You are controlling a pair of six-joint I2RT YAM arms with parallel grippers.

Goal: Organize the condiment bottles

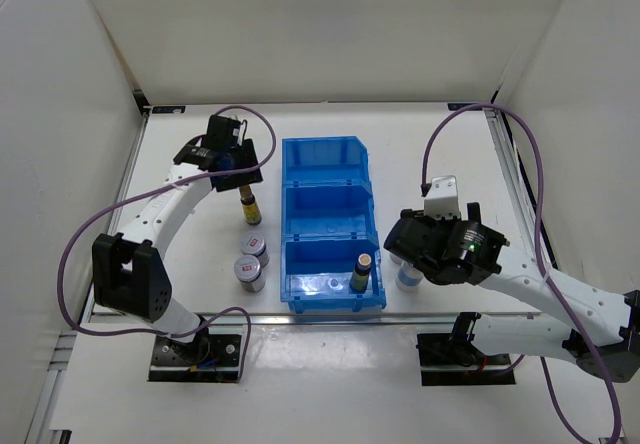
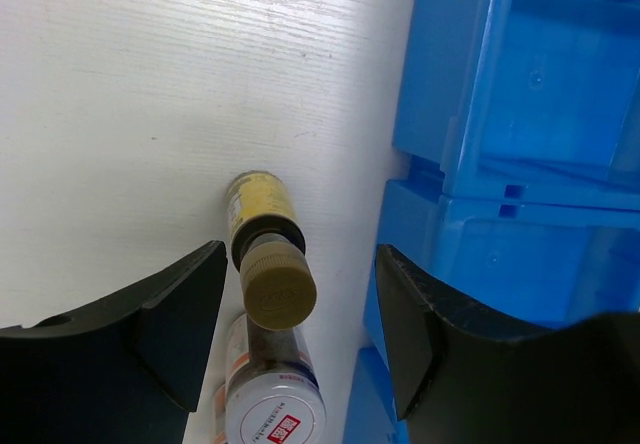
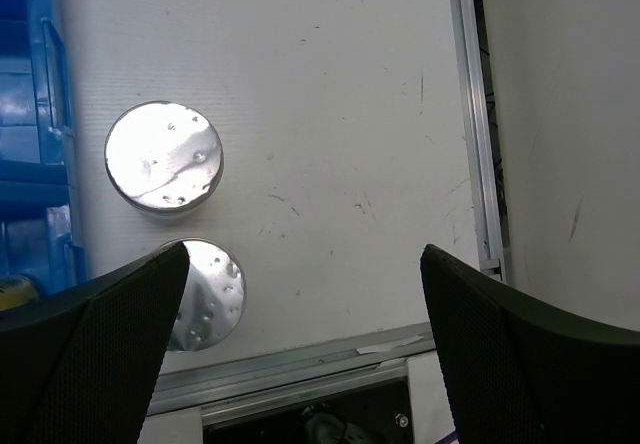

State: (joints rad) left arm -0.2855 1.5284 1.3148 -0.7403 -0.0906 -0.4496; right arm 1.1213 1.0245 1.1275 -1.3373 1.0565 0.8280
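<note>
White tabletop (image 1: 450,154) is bearing an amber bottle (image 2: 262,214), standing left of the blue bin (image 1: 330,164) beneath the down-pointing left gripper (image 2: 300,254), jaws gaping wide; right gripper (image 3: 302,254), fully spread, is hovering over two silver-lidded jars (image 3: 163,156) right of the bin.

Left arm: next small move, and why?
Probably lower the left gripper over the amber bottle and close. Its jaws stand open, the tan cap shows between them, and the bottle stands upright beside the blue bin, not yet held.
</note>
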